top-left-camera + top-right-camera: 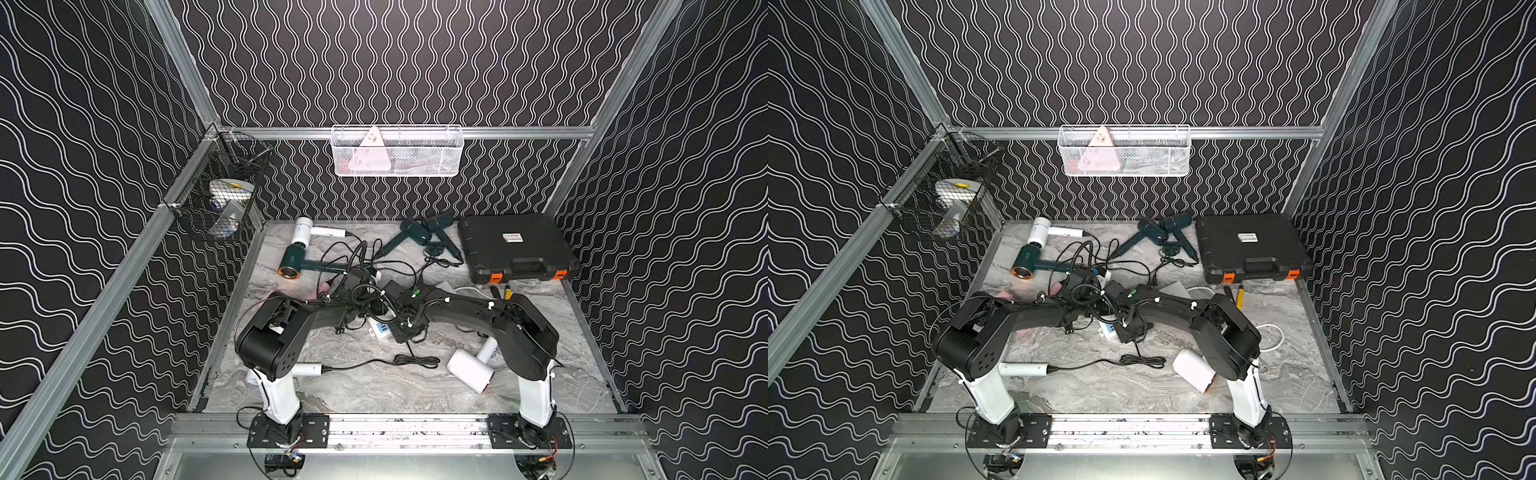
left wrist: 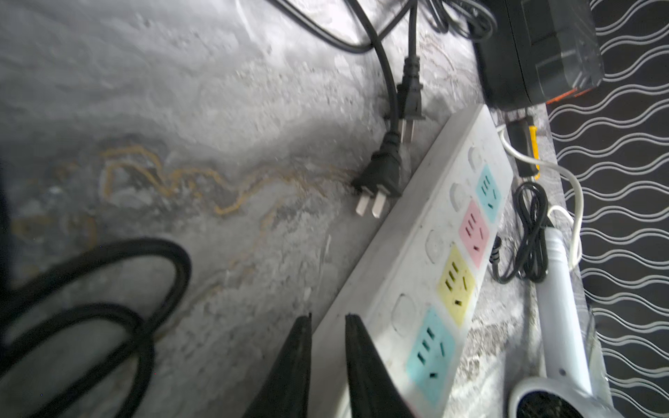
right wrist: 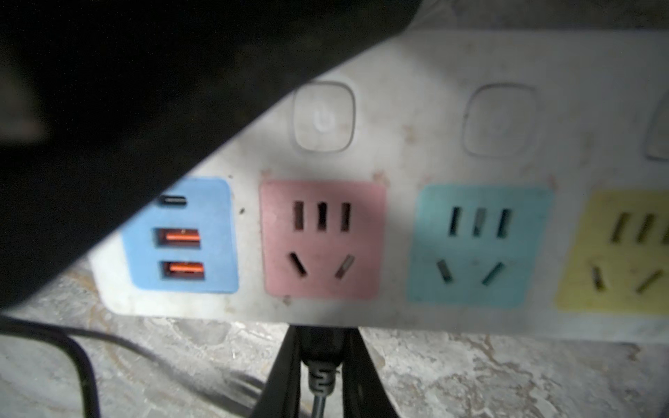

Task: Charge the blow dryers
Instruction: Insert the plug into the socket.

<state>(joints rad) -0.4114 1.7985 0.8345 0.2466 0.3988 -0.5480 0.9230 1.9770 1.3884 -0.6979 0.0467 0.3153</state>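
Black plug (image 3: 322, 349) sits pinched in the right gripper (image 3: 320, 334), closed tight on it and squared up against the side of the power strip below the pink socket (image 3: 322, 239), most likely pushed in already. Left gripper (image 2: 327, 316) hangs over the strip's end, fingers (image 2: 289, 369) barely apart; bracing it, I'd guess, though whether it grips I cannot tell. Blow dryers (image 1: 469, 370) lie scattered about the table (image 1: 374, 390), every visible socket empty.
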